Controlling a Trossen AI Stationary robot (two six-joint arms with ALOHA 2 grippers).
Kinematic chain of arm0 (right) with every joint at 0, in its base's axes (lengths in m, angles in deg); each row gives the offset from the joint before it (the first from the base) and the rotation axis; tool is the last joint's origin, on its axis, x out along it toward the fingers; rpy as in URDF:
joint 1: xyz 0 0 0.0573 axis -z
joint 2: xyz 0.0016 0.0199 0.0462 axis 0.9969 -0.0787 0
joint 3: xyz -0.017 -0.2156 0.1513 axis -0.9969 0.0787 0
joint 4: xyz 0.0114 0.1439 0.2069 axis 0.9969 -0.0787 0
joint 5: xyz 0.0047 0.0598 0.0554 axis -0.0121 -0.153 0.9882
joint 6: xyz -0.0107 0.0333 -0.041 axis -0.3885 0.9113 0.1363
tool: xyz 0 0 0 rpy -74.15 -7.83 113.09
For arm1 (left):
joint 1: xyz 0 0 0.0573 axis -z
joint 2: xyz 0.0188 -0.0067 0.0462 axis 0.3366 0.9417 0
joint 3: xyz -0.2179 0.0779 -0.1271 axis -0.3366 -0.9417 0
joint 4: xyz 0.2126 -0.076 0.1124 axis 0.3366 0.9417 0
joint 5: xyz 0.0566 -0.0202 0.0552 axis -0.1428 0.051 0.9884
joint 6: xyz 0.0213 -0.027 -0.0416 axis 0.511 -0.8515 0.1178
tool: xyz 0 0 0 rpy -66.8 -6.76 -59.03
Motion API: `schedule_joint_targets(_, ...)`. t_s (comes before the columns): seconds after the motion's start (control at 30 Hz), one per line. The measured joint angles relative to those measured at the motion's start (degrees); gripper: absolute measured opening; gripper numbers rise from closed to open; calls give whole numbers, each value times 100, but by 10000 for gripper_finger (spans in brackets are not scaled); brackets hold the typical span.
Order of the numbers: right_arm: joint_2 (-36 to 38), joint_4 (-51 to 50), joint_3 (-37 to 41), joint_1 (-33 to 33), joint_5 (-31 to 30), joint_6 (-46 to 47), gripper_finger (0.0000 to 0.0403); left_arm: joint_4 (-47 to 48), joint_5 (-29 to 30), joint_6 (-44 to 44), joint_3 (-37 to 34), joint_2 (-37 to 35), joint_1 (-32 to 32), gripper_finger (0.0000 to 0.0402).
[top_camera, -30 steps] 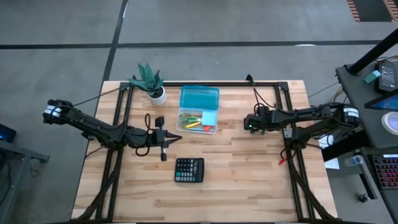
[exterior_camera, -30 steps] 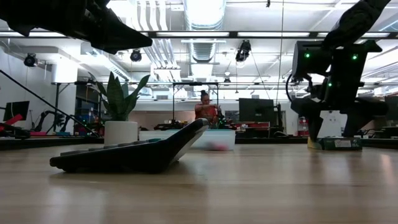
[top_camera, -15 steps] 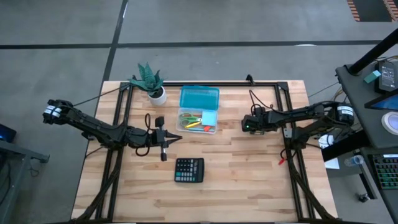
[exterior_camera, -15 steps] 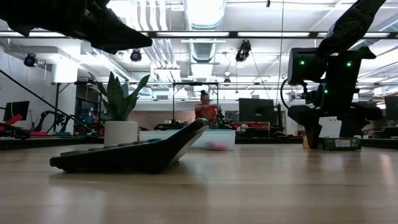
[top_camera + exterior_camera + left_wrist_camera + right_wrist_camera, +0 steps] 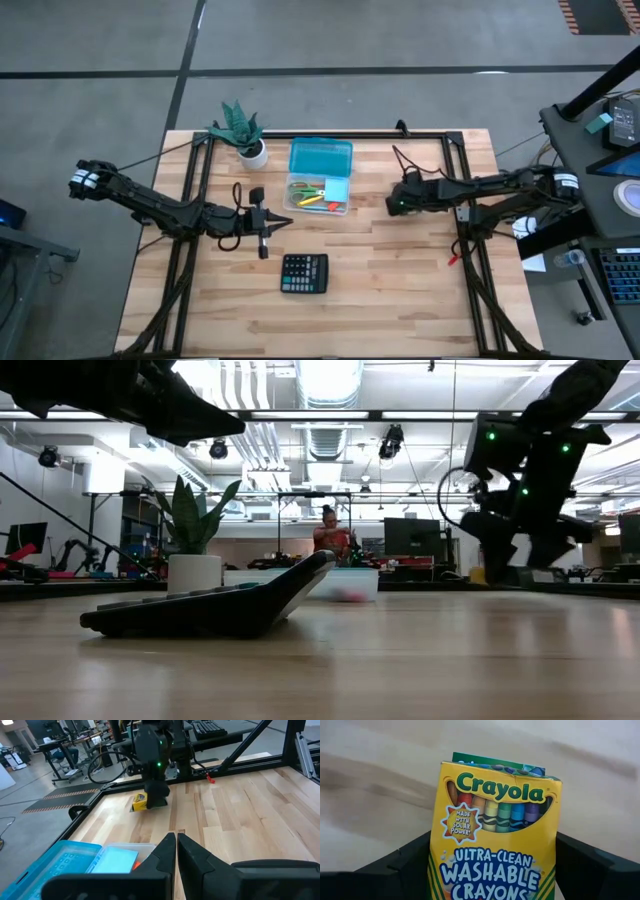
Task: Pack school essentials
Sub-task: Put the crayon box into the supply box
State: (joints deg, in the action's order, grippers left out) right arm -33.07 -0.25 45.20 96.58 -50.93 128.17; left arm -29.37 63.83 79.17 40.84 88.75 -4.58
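Observation:
My right gripper (image 5: 390, 204) is shut on the yellow crayon box (image 5: 495, 835), right of the open pencil case (image 5: 320, 175). The case has a blue lid and a clear tray; in the tray lie pencils, green-handled scissors and a light-blue note pad (image 5: 337, 189). The left wrist view shows the box (image 5: 140, 800) under the right gripper. My left gripper (image 5: 283, 223) is shut and empty, left of the case and above the table. It also shows in its wrist view (image 5: 176, 836). My right gripper pinches the crayon box by its two narrow sides (image 5: 436, 870), one finger (image 5: 405, 865) on each side, at the box's lower half. The fingers slant down toward the table. The box's top end sticks out past the fingertips. In the low view nothing rests on the table under the gripper (image 5: 515, 560).
A black calculator (image 5: 304, 272) lies near the table's front, below the case. A green plant in a white pot (image 5: 243, 132) stands at the far left. A dark frame (image 5: 460, 200) runs along the table's sides and back. A person (image 5: 330, 538) sits in the room beyond.
My right gripper has gone a little toward the table's left, toward the pencil case. The crayon box, which stood on the table under the gripper, is now held in it. My left arm has kept still.

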Motion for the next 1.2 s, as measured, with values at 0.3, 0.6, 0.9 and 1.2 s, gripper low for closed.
schedule_joint_targets(0.3,131,1917,-455,16,1354,-2926,322,-104,22,0,0,0,0,0)
schedule_joint_targets(0.6,-932,1901,-2142,57,2633,-5296,322,-187,21,2,0,0,0,0)
schedule_joint_targets(0.9,-2562,926,-3987,316,2962,-6882,322,-212,20,2,0,0,0,0)
schedule_joint_targets(1.2,-3663,837,-4704,632,3291,-7450,322,-211,20,2,0,0,-2,0)
